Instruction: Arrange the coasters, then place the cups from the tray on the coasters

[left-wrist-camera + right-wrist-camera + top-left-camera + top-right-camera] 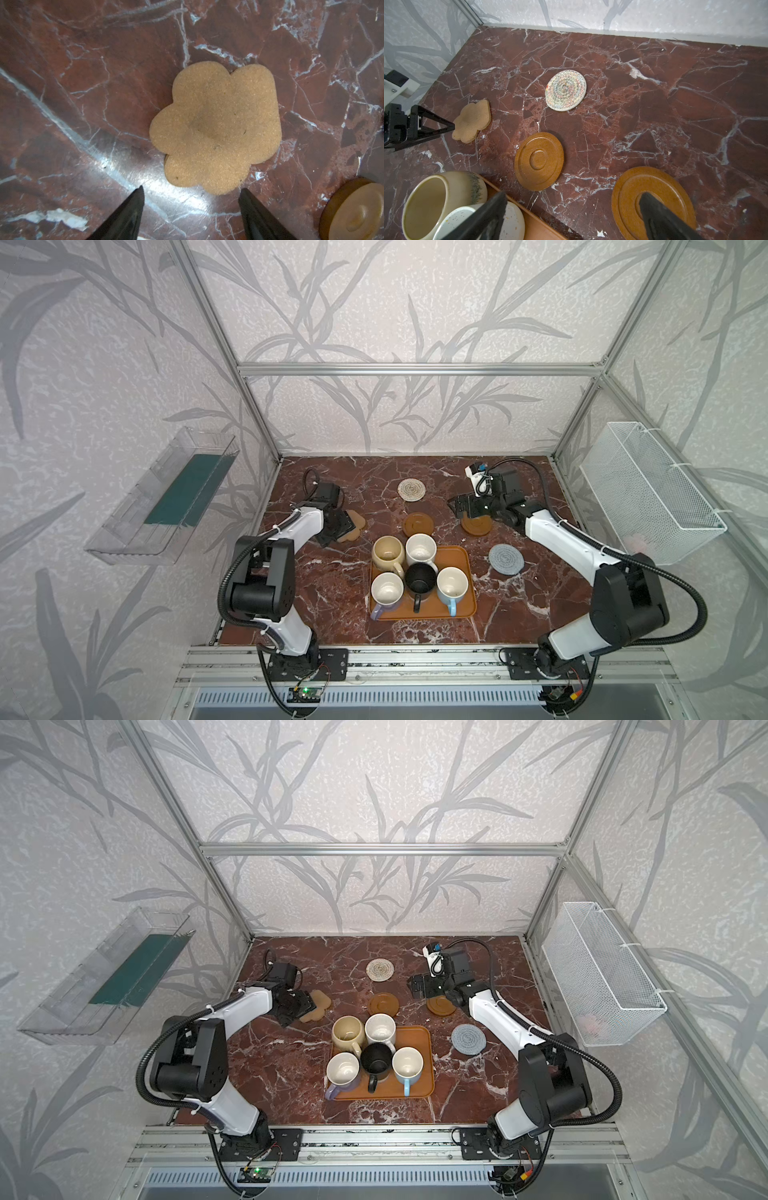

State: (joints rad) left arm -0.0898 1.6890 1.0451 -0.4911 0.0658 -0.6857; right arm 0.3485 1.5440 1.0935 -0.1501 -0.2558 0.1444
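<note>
Cups point(420, 549) at tray point(464, 572), coasters point(411, 490) spread

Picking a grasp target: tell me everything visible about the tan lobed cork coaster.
The tan lobed cork coaster is a thin, flower-shaped slab, grainy and speckled, with a few small dark nicks. It lies flat on the red-brown marble table, left of centre in both top views, with nothing on it. The left gripper hovers at its edge, jaws apart astride one lobe. Whether they touch it cannot be told.
</note>
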